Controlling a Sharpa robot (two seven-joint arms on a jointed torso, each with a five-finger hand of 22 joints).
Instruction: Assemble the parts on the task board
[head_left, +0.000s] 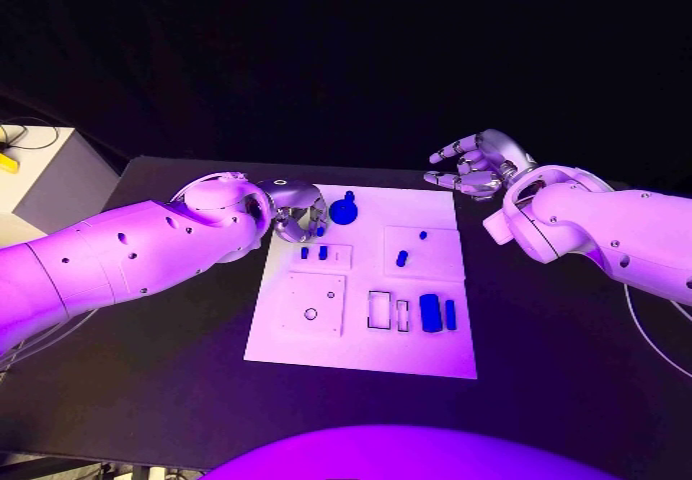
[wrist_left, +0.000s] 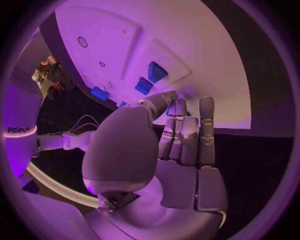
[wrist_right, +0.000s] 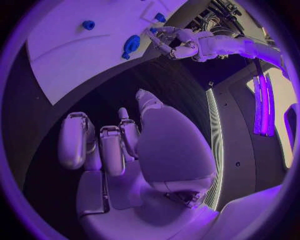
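Two hands flank the task board (head_left: 289, 340) on the counter (head_left: 577, 380): left hand (head_left: 299, 212) over its far-left corner, grasp unclear; right hand (head_left: 477, 164) beyond the far-right corner, fingers spread, holding nothing. Blue parts (head_left: 430, 312) lie on the board.

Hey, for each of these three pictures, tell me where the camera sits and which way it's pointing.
Head view: on the robot's head, looking down at the white rectangular task board; both white arms enter.
Left wrist view: behind the left robot hand, facing the board and small blue parts.
Right wrist view: behind the right robot hand, facing the board's corner and, across it, the left robot hand.
Shared: all three show the board; head and right wrist views both show the round blue part.
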